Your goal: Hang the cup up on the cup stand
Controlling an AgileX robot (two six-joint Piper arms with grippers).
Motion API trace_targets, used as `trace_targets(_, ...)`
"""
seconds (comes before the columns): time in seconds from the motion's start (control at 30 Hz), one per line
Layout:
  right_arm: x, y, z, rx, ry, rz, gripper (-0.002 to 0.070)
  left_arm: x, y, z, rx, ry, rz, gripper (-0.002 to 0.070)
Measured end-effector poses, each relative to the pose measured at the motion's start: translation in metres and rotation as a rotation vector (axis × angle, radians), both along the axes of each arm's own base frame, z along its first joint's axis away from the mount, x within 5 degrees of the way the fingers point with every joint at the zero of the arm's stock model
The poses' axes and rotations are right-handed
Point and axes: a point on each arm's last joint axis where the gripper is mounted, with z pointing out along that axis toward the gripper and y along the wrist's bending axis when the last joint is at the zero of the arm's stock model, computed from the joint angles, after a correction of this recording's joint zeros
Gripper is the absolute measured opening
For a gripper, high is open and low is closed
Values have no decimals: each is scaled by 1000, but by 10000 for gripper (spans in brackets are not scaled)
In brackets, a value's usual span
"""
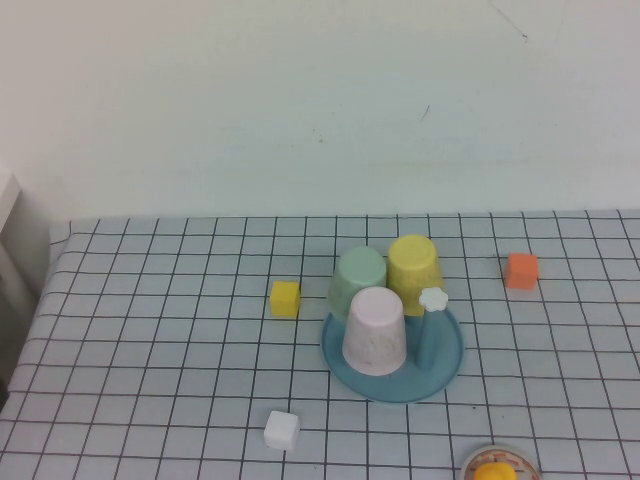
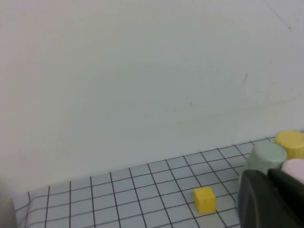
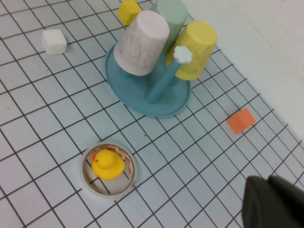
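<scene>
The yellow cup (image 1: 414, 265) sits upside down on a peg at the back right of the blue cup stand (image 1: 440, 365). It also shows in the right wrist view (image 3: 197, 47) and the left wrist view (image 2: 289, 144). A pale green cup (image 1: 358, 280) and a pale pink cup (image 1: 375, 330) hang upside down on the same stand. One peg with a white flower knob (image 1: 433, 299) is bare. Neither arm shows in the high view. My left gripper (image 2: 268, 173) is shut and empty, off to the left of the stand. My right gripper (image 3: 268, 179) is shut and empty, above the table right of the stand.
A yellow cube (image 1: 285, 298) lies left of the stand, a white cube (image 1: 282, 430) in front of it, an orange cube (image 1: 521, 270) at the right. A yellow toy duck in a round ring (image 3: 108, 165) sits at the table's near edge. A wall stands behind.
</scene>
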Motion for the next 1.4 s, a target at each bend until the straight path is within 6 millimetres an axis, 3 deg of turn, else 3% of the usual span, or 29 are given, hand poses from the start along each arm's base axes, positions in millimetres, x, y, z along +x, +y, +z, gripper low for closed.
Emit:
trace_targets(0.33,0,0,0,2,1,1,-1,-4,5,-8,156,42,72,0)
trace_targets(0.57,0,0,0,2,1,1,-1,-7,11,-17,310,-84,189,0)
trace_targets(0.77,0,0,0,2,1,1,-1,-14,12,-51,178,-65,203,0)
trace_targets(0.83,0,0,0,2,1,1,-1,-13,12,-69,151,-9,205,0)
trace_targets(1.0,0,0,0,3,0,1,-1,-15,12,-87,97,190,204,0)
trace_targets(1.4,0,0,0,4,1,0,-1,-16,12,-89,-96,250,237,0)
